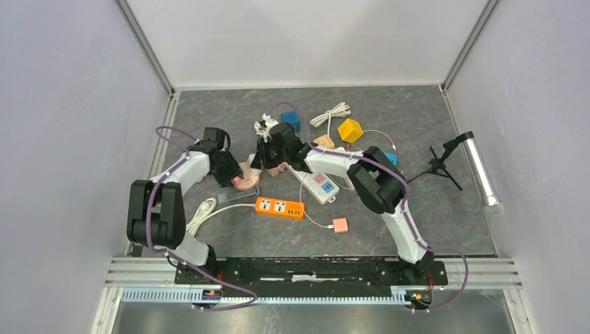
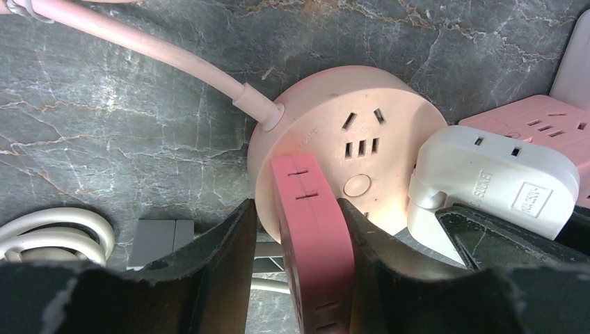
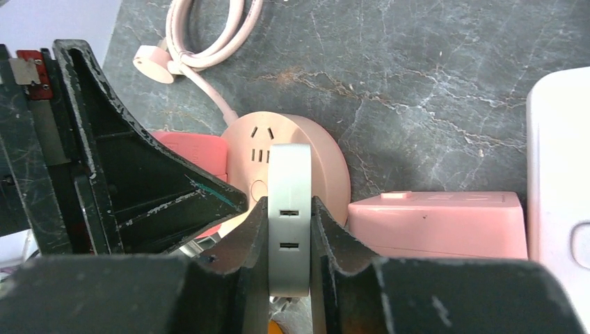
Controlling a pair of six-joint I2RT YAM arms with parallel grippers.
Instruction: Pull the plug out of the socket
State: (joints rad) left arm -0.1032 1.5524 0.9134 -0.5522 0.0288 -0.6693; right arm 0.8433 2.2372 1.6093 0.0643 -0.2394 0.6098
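1. Two arms, the left arm (image 1: 182, 170) and the right arm (image 1: 348, 163), bend inward, wrists nearly meeting.
2. The round pink socket (image 2: 334, 118) lies flat beneath them.
3. The white plug (image 3: 289, 174) stands in it, clamped by the right gripper (image 3: 289, 202).
4. The red plug (image 2: 316, 243) stands beside it, between the left gripper's open fingers.

White plug (image 2: 487, 174) at the right of the left wrist view, a raised word (image 2: 480, 186) on its side, letters look like SIDNET but not surely, beside it a boxed rating mark (image 2: 532, 202), reading about 10A 250V~, small and tilted.
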